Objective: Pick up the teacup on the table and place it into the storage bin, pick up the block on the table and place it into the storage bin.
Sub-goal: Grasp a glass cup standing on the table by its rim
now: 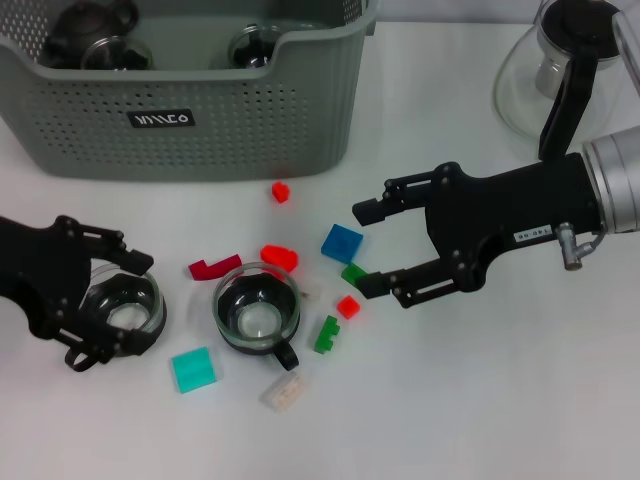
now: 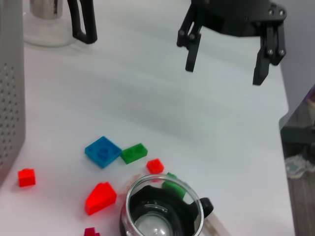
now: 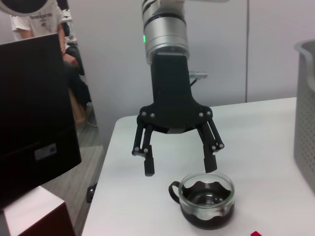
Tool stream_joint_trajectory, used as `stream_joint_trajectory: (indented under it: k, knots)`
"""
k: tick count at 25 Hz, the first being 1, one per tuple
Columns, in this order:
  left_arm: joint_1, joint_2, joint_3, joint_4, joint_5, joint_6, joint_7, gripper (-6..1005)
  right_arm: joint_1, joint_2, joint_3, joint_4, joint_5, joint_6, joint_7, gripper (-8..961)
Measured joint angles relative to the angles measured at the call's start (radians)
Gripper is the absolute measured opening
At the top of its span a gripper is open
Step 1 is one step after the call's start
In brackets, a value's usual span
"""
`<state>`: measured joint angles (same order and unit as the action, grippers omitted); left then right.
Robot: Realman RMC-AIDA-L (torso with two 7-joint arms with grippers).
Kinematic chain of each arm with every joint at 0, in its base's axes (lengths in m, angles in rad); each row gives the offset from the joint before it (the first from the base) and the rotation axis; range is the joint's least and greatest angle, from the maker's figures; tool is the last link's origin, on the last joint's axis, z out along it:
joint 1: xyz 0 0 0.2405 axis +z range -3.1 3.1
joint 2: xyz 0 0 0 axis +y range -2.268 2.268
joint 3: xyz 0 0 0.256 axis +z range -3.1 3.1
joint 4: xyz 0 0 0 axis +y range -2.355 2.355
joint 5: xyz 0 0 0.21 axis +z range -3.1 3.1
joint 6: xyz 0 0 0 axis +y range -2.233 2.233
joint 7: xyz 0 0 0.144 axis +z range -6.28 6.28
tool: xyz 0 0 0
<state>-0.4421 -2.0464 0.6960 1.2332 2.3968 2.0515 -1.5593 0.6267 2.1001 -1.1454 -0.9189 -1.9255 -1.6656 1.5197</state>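
A glass teacup (image 1: 127, 308) sits on the white table at the left. My left gripper (image 1: 108, 305) is open, its fingers straddling the cup; in the right wrist view the left gripper (image 3: 178, 166) hangs just above that teacup (image 3: 206, 199). A second teacup (image 1: 257, 310) with a black handle stands mid-table, also seen as the teacup (image 2: 162, 211) in the left wrist view. My right gripper (image 1: 363, 248) is open and empty, hovering by the blue block (image 1: 342, 243) and a green block (image 1: 353, 272). The storage bin (image 1: 200, 120) stands at the back left.
Loose blocks lie around the middle cup: teal (image 1: 192, 369), clear (image 1: 284, 392), green (image 1: 327, 334), small red (image 1: 348, 306), red (image 1: 279, 258), maroon (image 1: 213, 267), red (image 1: 281, 191) near the bin. Dark cups sit inside the bin. A glass pitcher (image 1: 560, 70) stands back right.
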Motion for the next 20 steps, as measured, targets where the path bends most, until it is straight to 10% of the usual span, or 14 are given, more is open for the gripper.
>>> stream_joint_trajectory:
  k: [12, 20]
  knots:
    - [-0.026, 0.006, -0.056, 0.024, 0.101, -0.082, -0.109, 900, 0.008, -0.006, 0.006, 0.002, -0.001, 0.022, -0.013, 804]
    - [-0.043, -0.047, -0.039, 0.087, 0.283, -0.181, -0.264, 900, 0.016, -0.013, -0.002, 0.002, -0.007, 0.019, -0.015, 804]
